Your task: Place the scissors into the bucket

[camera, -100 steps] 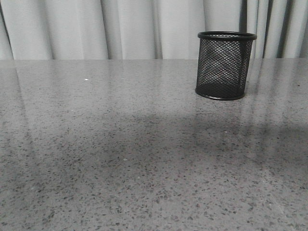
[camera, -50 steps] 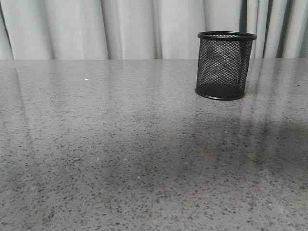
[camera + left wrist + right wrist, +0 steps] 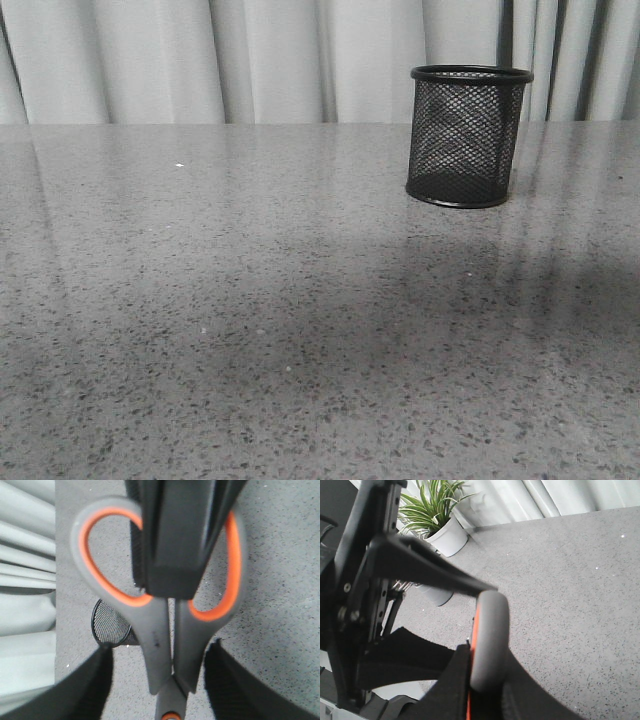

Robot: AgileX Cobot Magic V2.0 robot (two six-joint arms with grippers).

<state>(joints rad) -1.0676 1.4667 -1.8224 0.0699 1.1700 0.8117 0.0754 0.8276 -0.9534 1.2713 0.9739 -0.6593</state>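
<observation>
Left wrist view: scissors [image 3: 165,645] apparently held in the right hand.

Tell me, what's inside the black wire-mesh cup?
Nothing shows inside the black wire-mesh cup; through the see-through sides only its dark base appears. The grey, orange-lined scissors are outside it, up by the grippers.

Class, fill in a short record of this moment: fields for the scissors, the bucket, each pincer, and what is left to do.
Scissors: in the air, handles clamped in the right pincer; a loop also shows in the right wrist view
Bucket: upright on the table, far right, nothing seen inside
Left pincer: about half open, opening
Right pincer: shut on the scissors
Left to do: scissors not yet in the bucket
</observation>
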